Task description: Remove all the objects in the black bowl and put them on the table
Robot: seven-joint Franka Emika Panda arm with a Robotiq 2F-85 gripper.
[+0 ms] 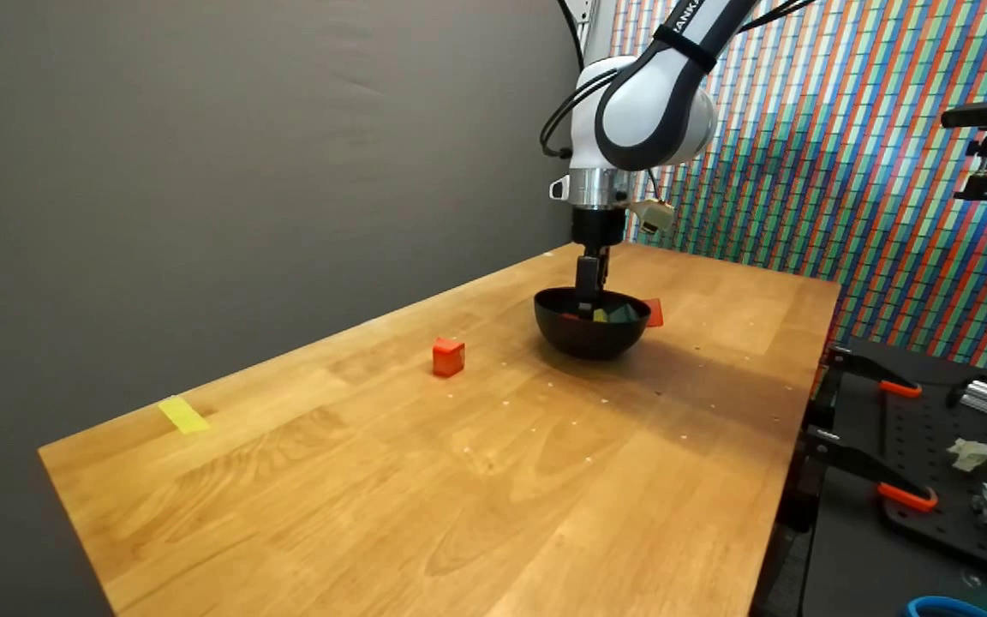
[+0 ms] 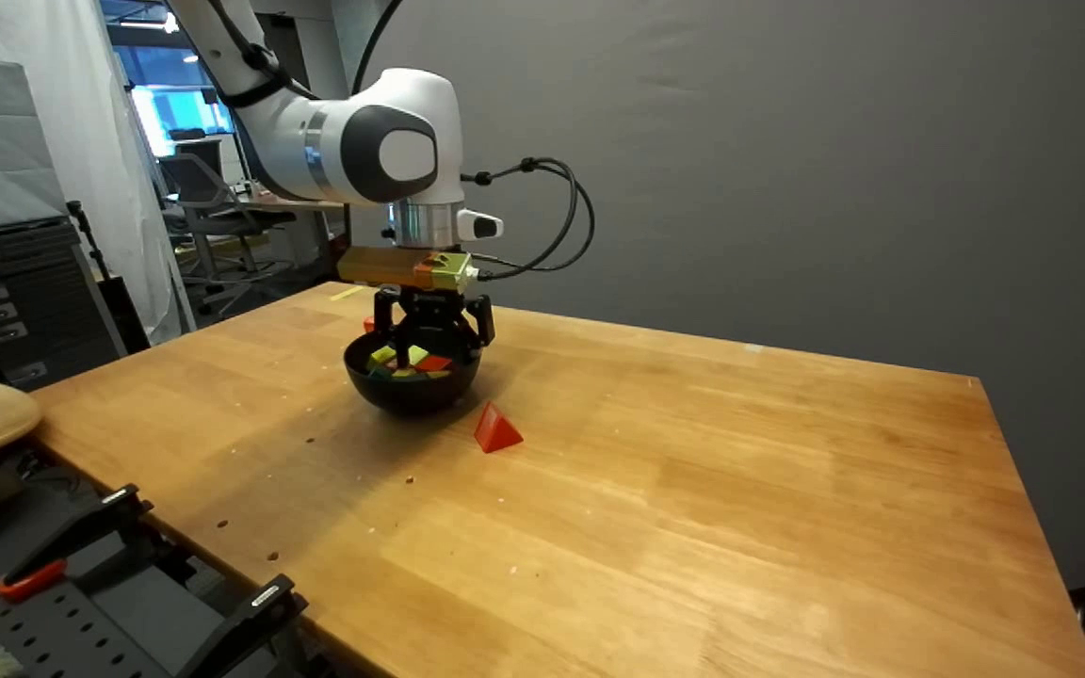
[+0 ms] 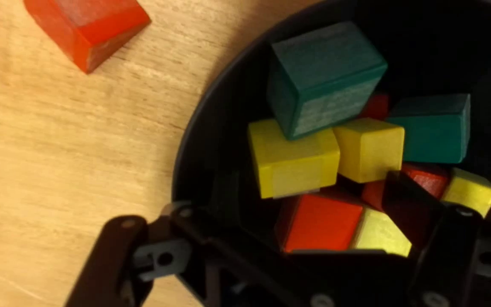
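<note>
**Red block lies between my spread fingers, low in the wrist view**

The table (image 1: 425, 497) takes up much of the lower part of both exterior views. On it the black bowl (image 1: 592, 340) stands upright, right of centre in an exterior view, with most of the blocks inside. My only gripper (image 3: 316, 202) reaches down into it, fingers (image 3: 411, 209) wide apart left to right across the lower wrist view, pinching nothing that I can see.

A red pyramid (image 2: 498, 430) and a red cube (image 1: 448, 356) sit outside on the table, so I judge the job early.

In the wrist view, a big green block (image 3: 326, 81) is at upper centre, overlapping a yellow block (image 3: 294, 160) whose long side runs roughly left to right. Below that, at bottom centre, the red block (image 3: 326, 224) lies right between the fingers; its lower end is hidden, so I can't read its long axis. I'd close on that one. The pale yellow block (image 3: 382, 234) just beside its right face could get squeezed in too.
</note>
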